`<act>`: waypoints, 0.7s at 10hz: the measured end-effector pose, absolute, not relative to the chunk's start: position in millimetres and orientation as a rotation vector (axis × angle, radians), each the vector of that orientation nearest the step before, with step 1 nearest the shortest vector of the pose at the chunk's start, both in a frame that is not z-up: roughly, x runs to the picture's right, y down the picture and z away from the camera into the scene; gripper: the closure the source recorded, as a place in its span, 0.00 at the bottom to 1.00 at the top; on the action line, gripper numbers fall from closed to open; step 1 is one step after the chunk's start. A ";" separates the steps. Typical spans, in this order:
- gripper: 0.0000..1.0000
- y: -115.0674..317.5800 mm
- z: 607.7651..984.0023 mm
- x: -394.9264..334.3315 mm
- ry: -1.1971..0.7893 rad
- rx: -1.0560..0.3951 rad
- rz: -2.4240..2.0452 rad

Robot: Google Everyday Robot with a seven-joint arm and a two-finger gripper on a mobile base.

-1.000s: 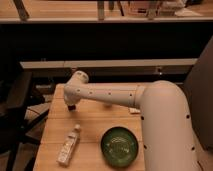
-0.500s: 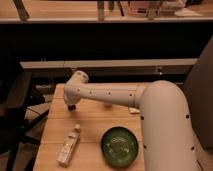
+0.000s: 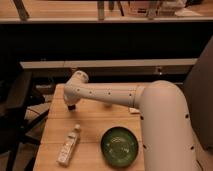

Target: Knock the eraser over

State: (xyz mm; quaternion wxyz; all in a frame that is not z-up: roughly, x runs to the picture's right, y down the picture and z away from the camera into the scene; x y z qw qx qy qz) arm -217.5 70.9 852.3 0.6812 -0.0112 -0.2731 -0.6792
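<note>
My white arm reaches from the right across the wooden table (image 3: 90, 125). The gripper (image 3: 71, 106) hangs down at the table's far left, its dark tip close to the tabletop. I cannot make out an eraser; it may be hidden behind the gripper or under the arm. A small pale object (image 3: 134, 110) peeks out under the arm at the right, too unclear to name.
A clear plastic bottle (image 3: 68, 145) lies on its side at the front left of the table. A green bowl (image 3: 119, 146) sits at the front right. A dark chair (image 3: 15, 110) stands left of the table. A shelf and dark wall lie behind.
</note>
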 end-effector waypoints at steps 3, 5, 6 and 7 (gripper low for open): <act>0.96 61.1 851.9 -214.9 -0.595 -0.017 -1.528; 0.96 54.1 853.2 -211.9 -0.586 -0.010 -1.527; 0.96 47.5 855.6 -209.6 -0.582 0.000 -1.528; 0.96 44.2 856.9 -209.0 -0.585 0.008 -1.529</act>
